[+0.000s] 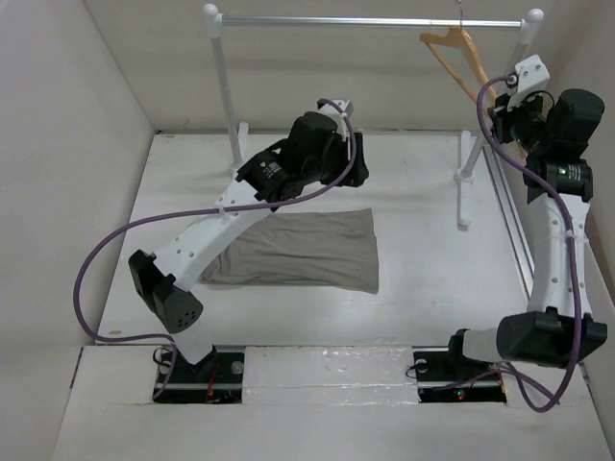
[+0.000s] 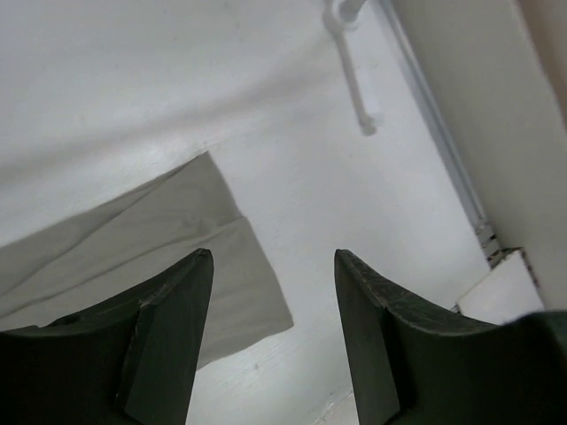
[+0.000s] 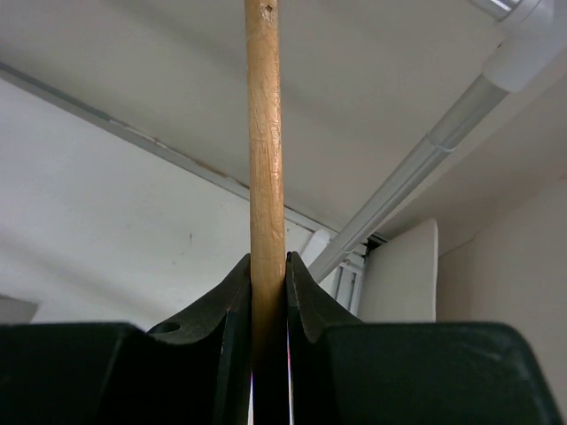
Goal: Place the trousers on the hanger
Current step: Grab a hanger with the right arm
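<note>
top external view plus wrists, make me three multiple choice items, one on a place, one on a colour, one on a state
1. The trousers lie:
A. flat on the table
B. in a drawer
C. on a chair

2. The hanger is:
A. black plastic
B. light tan wood
C. red wire

3. The right tool is:
A. open and empty
B. shut on the trousers
C. shut on the hanger

Answers:
1 A, the top view shows them spread on the table.
2 B, the right wrist view shows pale wood.
3 C, its jaws press the wood from both sides.
</note>
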`<move>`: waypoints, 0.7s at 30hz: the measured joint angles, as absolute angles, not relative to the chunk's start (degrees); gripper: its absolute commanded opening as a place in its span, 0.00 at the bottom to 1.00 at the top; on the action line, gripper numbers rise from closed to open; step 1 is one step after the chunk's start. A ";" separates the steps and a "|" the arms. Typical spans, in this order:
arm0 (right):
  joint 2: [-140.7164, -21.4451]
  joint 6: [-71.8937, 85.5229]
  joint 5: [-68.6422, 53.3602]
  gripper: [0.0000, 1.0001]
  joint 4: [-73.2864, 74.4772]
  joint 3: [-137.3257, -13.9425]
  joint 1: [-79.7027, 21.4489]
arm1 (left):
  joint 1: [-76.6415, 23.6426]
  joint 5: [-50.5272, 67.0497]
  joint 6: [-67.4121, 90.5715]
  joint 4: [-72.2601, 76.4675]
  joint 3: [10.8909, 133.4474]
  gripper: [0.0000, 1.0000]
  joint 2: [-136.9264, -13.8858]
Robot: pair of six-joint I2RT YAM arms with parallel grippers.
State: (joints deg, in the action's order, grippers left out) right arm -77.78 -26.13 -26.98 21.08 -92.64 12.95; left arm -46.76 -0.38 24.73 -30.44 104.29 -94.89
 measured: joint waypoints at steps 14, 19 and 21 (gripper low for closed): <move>-64.42 -32.14 -3.29 0.00 20.45 -76.14 -3.07 | -46.76 7.68 30.22 -28.97 115.44 0.63 -98.13; -59.18 -31.68 6.11 0.00 21.19 -67.18 -11.38 | -46.76 10.96 33.93 -25.87 115.44 0.70 -100.62; -57.14 -31.07 10.11 0.00 21.67 -63.94 -15.25 | -46.76 11.40 35.53 -24.25 115.44 0.70 -101.56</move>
